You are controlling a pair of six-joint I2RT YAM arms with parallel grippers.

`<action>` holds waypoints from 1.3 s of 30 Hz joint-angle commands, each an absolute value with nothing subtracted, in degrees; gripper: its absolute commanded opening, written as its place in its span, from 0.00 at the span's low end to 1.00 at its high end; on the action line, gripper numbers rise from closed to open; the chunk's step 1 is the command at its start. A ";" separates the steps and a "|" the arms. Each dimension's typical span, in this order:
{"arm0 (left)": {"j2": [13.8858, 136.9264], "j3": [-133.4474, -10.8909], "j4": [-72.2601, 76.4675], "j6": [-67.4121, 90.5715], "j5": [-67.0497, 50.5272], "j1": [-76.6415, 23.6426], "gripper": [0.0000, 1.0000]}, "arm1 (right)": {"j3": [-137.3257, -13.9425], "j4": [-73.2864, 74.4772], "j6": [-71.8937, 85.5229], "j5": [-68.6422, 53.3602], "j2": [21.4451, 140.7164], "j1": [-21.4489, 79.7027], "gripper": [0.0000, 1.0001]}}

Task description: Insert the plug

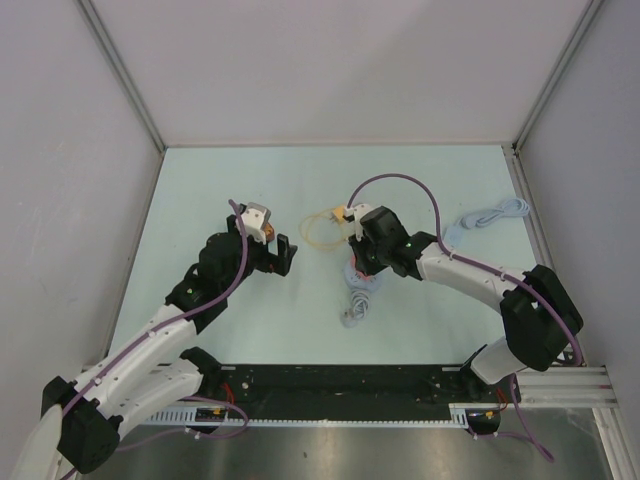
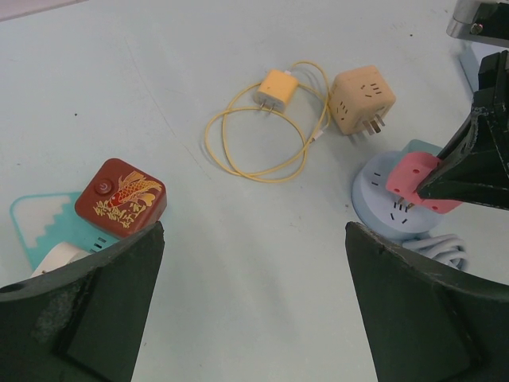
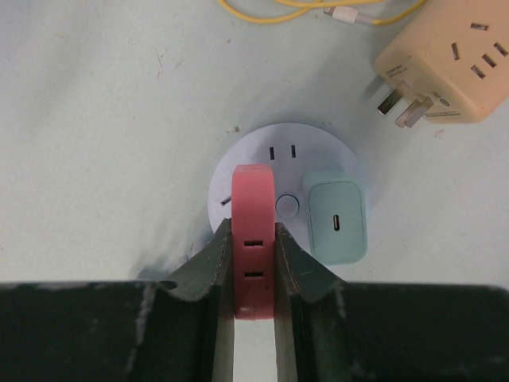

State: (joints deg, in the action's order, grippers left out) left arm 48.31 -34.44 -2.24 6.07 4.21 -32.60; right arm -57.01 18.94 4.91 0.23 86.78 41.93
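**Insertion in mid-course.** You are looking at the right gripper (image 3: pixel 253 227) clamping its fingers (image 3: pixel 203 267) on the pink plug (image 3: pixel 253 191), one finger on each flat side. It is holding the plug over the left part of the round socket base (image 3: pixel 238 155). That base is lying near the middle of the tabletop (image 1: pixel 250 180), somewhat toward its near edge. In the left wrist view the plug is sitting tilted against the base. It appears to be touching but not seated, and you cannot tell whether its prongs are entering the slots. A mint charger (image 3: pixel 336 219) is already occupying the neighbouring outlet. Pressing the plug home is what is remaining. The left gripper (image 2: pixel 254 302) is hanging with its fingers wide apart, holding nothing. The tabletop is showing pale blue-green, matt and lightly scuffed. Plain grey panels (image 1: pixel 330 70) are enclosing it on three sides.
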 commanded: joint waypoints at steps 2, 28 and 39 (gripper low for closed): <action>48.08 -35.51 -0.53 6.50 3.52 -32.08 1.00 | -56.78 17.05 4.66 0.62 86.84 42.63 0.00; 48.43 -35.42 -0.44 6.59 3.17 -32.08 1.00 | -51.33 15.29 0.53 0.62 86.92 43.42 0.00; 48.25 -35.51 -0.70 6.42 3.52 -32.17 1.00 | -49.22 15.03 -1.14 1.93 87.89 45.44 0.00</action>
State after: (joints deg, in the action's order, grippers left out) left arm 48.36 -34.44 -2.22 6.07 4.10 -32.60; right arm -51.48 11.97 0.12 2.04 86.39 44.47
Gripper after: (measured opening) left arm 0.996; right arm 0.218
